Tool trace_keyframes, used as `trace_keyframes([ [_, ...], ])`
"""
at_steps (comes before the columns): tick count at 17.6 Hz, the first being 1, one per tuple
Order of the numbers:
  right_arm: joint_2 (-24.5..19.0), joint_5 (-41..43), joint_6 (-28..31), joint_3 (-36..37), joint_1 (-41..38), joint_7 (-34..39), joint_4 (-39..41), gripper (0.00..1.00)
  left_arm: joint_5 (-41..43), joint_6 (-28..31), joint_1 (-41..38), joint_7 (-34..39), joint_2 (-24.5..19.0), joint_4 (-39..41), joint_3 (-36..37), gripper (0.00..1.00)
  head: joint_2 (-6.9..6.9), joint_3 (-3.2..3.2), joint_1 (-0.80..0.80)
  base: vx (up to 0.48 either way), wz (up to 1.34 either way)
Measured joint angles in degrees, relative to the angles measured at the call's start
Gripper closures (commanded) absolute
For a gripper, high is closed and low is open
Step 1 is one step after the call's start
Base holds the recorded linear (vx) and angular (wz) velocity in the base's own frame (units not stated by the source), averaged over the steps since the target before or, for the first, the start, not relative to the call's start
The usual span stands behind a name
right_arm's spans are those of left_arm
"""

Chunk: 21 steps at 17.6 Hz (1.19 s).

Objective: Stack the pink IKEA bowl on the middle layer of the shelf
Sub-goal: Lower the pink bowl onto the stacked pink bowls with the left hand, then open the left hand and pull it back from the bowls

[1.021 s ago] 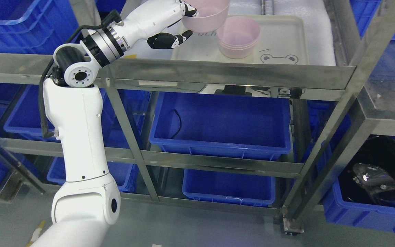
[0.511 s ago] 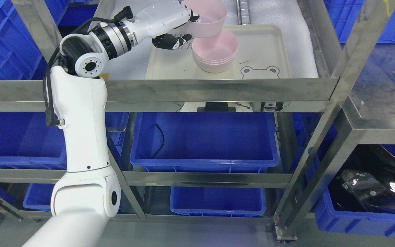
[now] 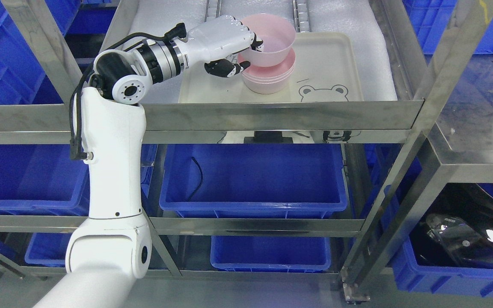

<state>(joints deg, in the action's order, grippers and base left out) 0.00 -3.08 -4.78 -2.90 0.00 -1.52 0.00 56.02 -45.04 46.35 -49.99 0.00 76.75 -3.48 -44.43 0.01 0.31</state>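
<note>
My left hand is shut on the left rim of a pink bowl, fingers over the rim and thumb below. It holds the bowl, slightly tilted, just above a stack of pink bowls. The held bowl's base sits at or in the mouth of the top stacked bowl; I cannot tell if they touch. The stack stands on a cream tray with a bear drawing, on the shelf's layer behind a steel rail.
Blue bins sit on the layers below, a large one under the tray and another lower down. Steel uprights frame the shelf. More blue bins stand at left and far right. A black shiny object lies lower right.
The camera has shifted, so the whole picture moved. Relative to the stack, my left hand has carried the pink bowl from up and left of it to over it and lowered it.
</note>
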Motion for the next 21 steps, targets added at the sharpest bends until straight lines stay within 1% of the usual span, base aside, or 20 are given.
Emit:
trace_keyframes([
  [4, 0.0, 0.0, 0.0, 0.0, 0.0, 0.0, 0.0, 0.00, 0.0, 0.0, 0.2, 0.4, 0.0, 0.1, 1.2, 0.91, 0.00, 0.00, 0.00, 0.001, 0.00],
  [5, 0.0, 0.0, 0.0, 0.0, 0.0, 0.0, 0.0, 0.00, 0.1, 0.0, 0.2, 0.4, 0.0, 0.1, 1.4, 0.88, 0.00, 0.00, 0.00, 0.000, 0.00],
  [6, 0.0, 0.0, 0.0, 0.0, 0.0, 0.0, 0.0, 0.00, 0.1, 0.0, 0.2, 0.4, 0.0, 0.1, 1.6, 0.79, 0.00, 0.00, 0.00, 0.000, 0.00],
  [7, 0.0, 0.0, 0.0, 0.0, 0.0, 0.0, 0.0, 0.00, 0.1, 0.0, 0.2, 0.4, 0.0, 0.1, 1.8, 0.65, 0.00, 0.00, 0.00, 0.000, 0.00],
  [9, 0.0, 0.0, 0.0, 0.0, 0.0, 0.0, 0.0, 0.00, 0.1, 0.0, 0.3, 0.4, 0.0, 0.1, 2.1, 0.62, 0.00, 0.00, 0.00, 0.000, 0.00],
  [11, 0.0, 0.0, 0.0, 0.0, 0.0, 0.0, 0.0, 0.00, 0.1, 0.0, 0.4, 0.2, 0.0, 0.1, 2.3, 0.53, 0.00, 0.00, 0.00, 0.000, 0.00],
  [12, 0.0, 0.0, 0.0, 0.0, 0.0, 0.0, 0.0, 0.00, 0.0, 0.0, 0.4, 0.2, 0.0, 0.2, 2.4, 0.45, 0.00, 0.00, 0.00, 0.000, 0.00],
  [13, 0.0, 0.0, 0.0, 0.0, 0.0, 0.0, 0.0, 0.00, 0.0, 0.0, 0.5, 0.1, 0.0, 0.2, 2.5, 0.34, 0.00, 0.00, 0.00, 0.000, 0.00],
  [14, 0.0, 0.0, 0.0, 0.0, 0.0, 0.0, 0.0, 0.00, 0.0, 0.0, 0.7, 0.1, 0.0, 0.2, 2.6, 0.19, 0.00, 0.00, 0.00, 0.000, 0.00],
  [16, 0.0, 0.0, 0.0, 0.0, 0.0, 0.0, 0.0, 0.00, 0.0, 0.0, 0.9, 0.0, 0.0, 0.3, 2.5, 0.03, 0.00, 0.00, 0.00, 0.000, 0.00],
  [17, 0.0, 0.0, 0.0, 0.0, 0.0, 0.0, 0.0, 0.00, 0.0, 0.0, 1.0, 0.0, 0.0, 0.3, 2.2, 0.00, 0.00, 0.00, 0.00, 0.000, 0.00],
  [21, 0.0, 0.0, 0.0, 0.0, 0.0, 0.0, 0.0, 0.00, -1.1, 0.0, 1.8, -1.1, 0.0, 0.4, 0.4, 0.00, 0.00, 0.00, 0.00, 0.000, 0.00],
])
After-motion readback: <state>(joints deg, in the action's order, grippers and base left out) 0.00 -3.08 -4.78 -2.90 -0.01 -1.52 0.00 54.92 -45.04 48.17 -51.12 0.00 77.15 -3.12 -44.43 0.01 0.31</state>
